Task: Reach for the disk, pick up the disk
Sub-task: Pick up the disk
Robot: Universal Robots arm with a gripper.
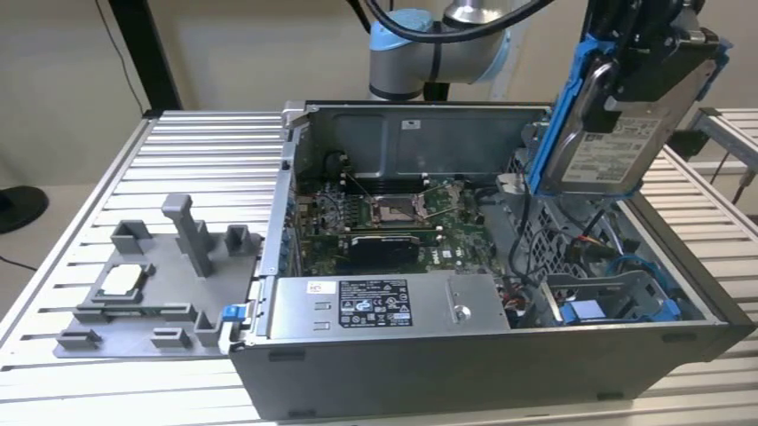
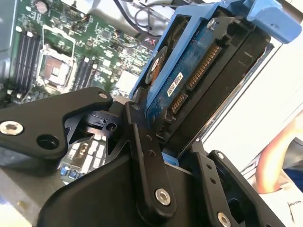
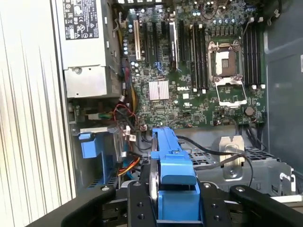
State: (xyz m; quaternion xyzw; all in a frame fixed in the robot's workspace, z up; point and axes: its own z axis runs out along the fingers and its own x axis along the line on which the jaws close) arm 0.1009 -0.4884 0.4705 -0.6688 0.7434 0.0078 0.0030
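Note:
The disk (image 1: 606, 146), a silver-grey drive with a white label in a blue plastic frame, hangs upright above the right end of the open computer case (image 1: 498, 355). My gripper (image 1: 645, 67) is shut on its upper part and the drive is clear of the case. In the second wrist view the disk (image 2: 203, 80) shows its blue circuit side and connector, clamped between the black fingers (image 2: 144, 156). In the first wrist view the blue frame of the disk (image 3: 171, 158) sits in my gripper (image 3: 173, 203), above the drive-bay end of the case.
Below the disk is a blue drive bay (image 1: 610, 306) with loose cables. The motherboard (image 1: 391, 217) and a grey power supply box (image 1: 379, 306) fill the case. A grey fixture (image 1: 154, 284) with a small silver chip stands on the slatted table (image 1: 190, 151) at the exterior view's left.

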